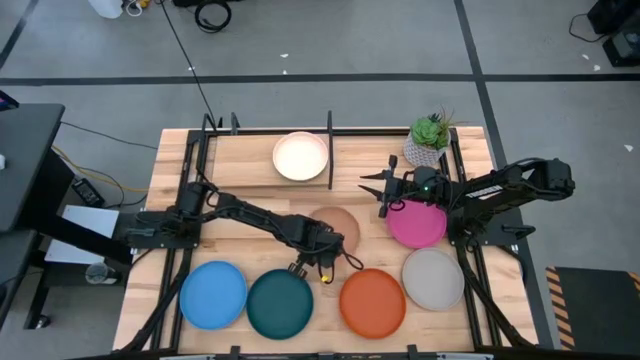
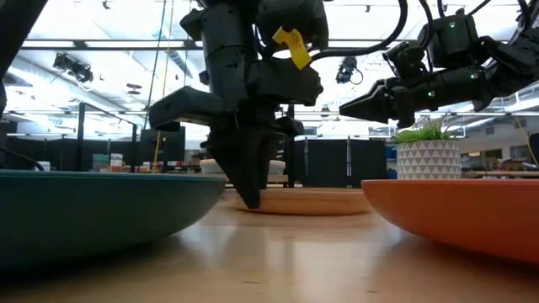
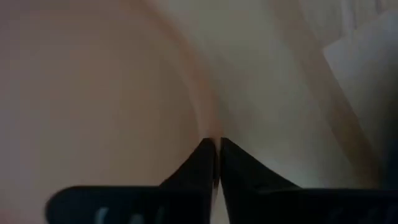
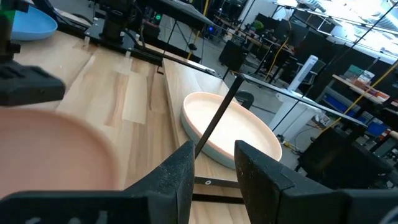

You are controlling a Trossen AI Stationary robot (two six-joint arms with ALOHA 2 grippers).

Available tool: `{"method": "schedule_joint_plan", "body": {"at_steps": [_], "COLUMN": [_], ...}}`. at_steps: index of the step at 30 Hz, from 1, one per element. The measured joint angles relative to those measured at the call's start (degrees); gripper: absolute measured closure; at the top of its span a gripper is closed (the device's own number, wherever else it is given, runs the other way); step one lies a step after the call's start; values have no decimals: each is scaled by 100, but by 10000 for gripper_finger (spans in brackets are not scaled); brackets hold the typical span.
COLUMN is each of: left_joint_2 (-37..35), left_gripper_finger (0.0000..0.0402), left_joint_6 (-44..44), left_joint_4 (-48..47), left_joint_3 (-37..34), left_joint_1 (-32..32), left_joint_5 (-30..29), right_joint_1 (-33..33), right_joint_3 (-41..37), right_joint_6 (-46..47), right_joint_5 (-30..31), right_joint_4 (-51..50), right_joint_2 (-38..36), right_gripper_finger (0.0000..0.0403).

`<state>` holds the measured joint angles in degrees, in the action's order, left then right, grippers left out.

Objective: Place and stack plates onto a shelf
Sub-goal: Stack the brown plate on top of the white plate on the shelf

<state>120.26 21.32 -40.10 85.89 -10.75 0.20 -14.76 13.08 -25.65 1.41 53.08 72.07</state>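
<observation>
The left pincer (image 1: pixel 310 258) sits low at the near rim of the peach plate (image 1: pixel 340 226), in the middle of the desk (image 1: pixel 250 180). In the left wrist view its two fingers come together to a narrow slit right at the plate's edge (image 3: pixel 208 124), and the low view shows the fingertip down at desk level against the plate rim (image 2: pixel 295 202); it looks clamped on that rim, though the contact itself is hard to see.

From this pincer the shelf (image 1: pixel 330 150) lies straight ahead, toward the far edge of the desk, beyond the peach plate. It already holds the cream-white plate (image 1: pixel 301 156), lying flat beside the bar at the shelf's right end. The plates are round, so no long axis matters; what counts is that the peach plate must travel away from the robot's side and over the cream-white one.

The right pincer (image 1: pixel 383 190) hangs above the desk to the right of the shelf, over the far edge of the magenta plate (image 1: pixel 417 224), fingers apart and holding nothing. It is the nearer arm to the shelf, while the left arm is the nearer to the peach plate.

A yellow tag (image 2: pixel 291 46) hangs on the left arm; no writing on it is readable.
</observation>
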Motion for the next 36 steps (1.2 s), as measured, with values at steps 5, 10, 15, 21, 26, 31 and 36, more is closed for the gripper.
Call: {"method": "schedule_joint_plan", "body": {"at_steps": [5, 10, 15, 21, 26, 31, 36], "left_joint_2": [-264, -735, -1217, -1433, -1446, -1448, -1446], "left_gripper_finger": [383, 384, 385, 386, 386, 386, 386], "left_joint_6": [-528, -1670, -2333, -2369, -1860, -1231, -566], "left_joint_4": [-706, -1418, -2117, -3236, -3415, -3246, -2791], "left_joint_3": [217, 723, 1155, 1175, 964, 715, 339], "left_joint_1": [9, 59, -3, 69, 462, 1089, 1842], "left_joint_5": [257, 801, 348, -742, -1383, -1395, -1576], "right_joint_1": [0, 0, 0, 0, 0, 0, 0], "right_joint_3": [0, 0, 0, 0, 0, 0, 0], "right_joint_6": [42, 60, 61, 61, 63, 63, 63], "right_joint_5": [0, 0, 0, -2, -2, -2, -4], "right_joint_4": [-20, -28, -28, -4, -4, -5, -31], "right_joint_2": [0, 0, 0, 0, 0, 0, 0], "right_gripper_finger": [282, 282, 282, 282, 282, 282, 282]}}
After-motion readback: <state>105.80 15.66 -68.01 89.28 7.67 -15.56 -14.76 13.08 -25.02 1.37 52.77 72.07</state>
